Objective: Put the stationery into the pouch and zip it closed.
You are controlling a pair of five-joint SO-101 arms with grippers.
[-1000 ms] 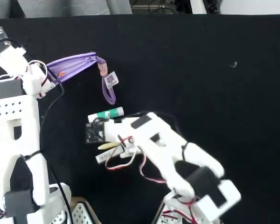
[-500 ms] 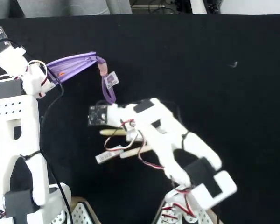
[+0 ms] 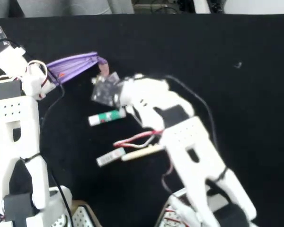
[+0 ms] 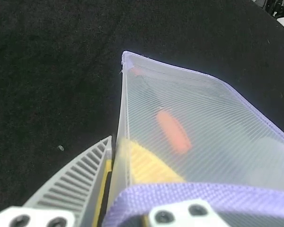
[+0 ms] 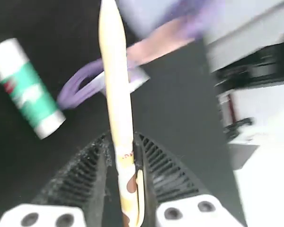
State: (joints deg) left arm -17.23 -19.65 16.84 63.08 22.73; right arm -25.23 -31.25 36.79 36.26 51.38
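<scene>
Cream pen [image 5: 114,71] sits clamped in the right gripper [image 5: 119,142]; the left gripper [image 4: 114,153] pinches the purple pouch [image 4: 194,123].

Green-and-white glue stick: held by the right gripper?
No, the green-and-white glue stick lies on the black table, while the right gripper clamps a cream-yellow pen.

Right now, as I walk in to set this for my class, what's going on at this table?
The left gripper holds the purple pouch by one end, and something orange shows through its side. The right gripper is shut on a cream pen, close to the pouch's other end. A glue stick, a white stick and a cream stick lie on the table.
</scene>
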